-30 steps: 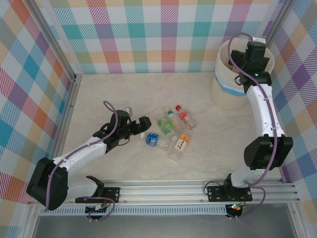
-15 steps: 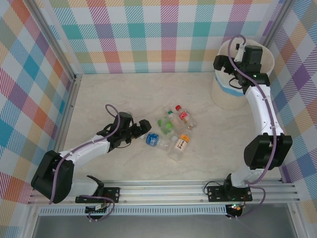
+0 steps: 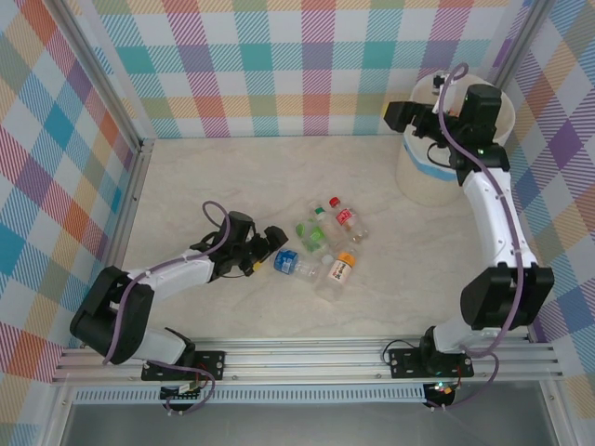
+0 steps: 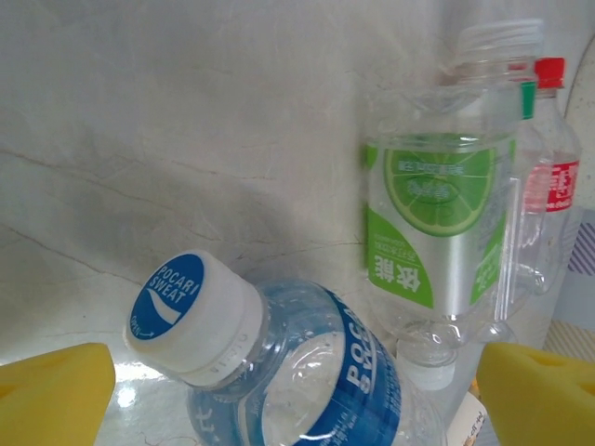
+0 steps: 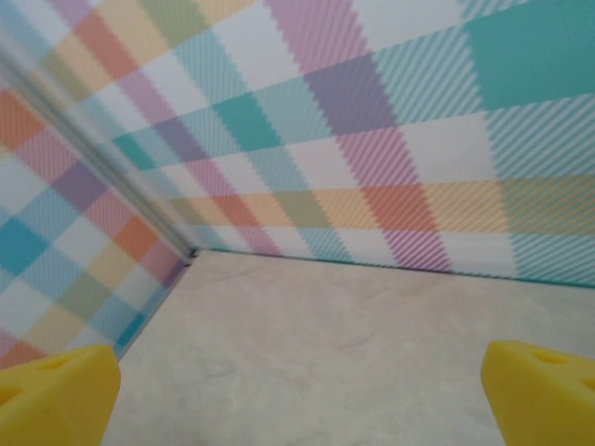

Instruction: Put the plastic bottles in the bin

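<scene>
Left gripper [image 3: 270,243]: spread wide, low over the table [image 3: 232,177], nothing pinched.
Pocari Sweat bottle [image 3: 290,263]: lying flat, white cap between the yellow pads [image 4: 51,395], touching neither.
Green-label bottle [image 3: 313,232], red-label bottle [image 3: 346,219], orange-label bottle [image 3: 340,268]: lying clustered just right of it.
Right gripper [image 3: 395,116]: spread wide, empty, raised beside the bin's left rim.
Bin [image 3: 418,181]: upright, far right corner.

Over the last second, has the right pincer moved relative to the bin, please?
Yes. The right pincer swung left, from above the bin to past its left rim.
</scene>
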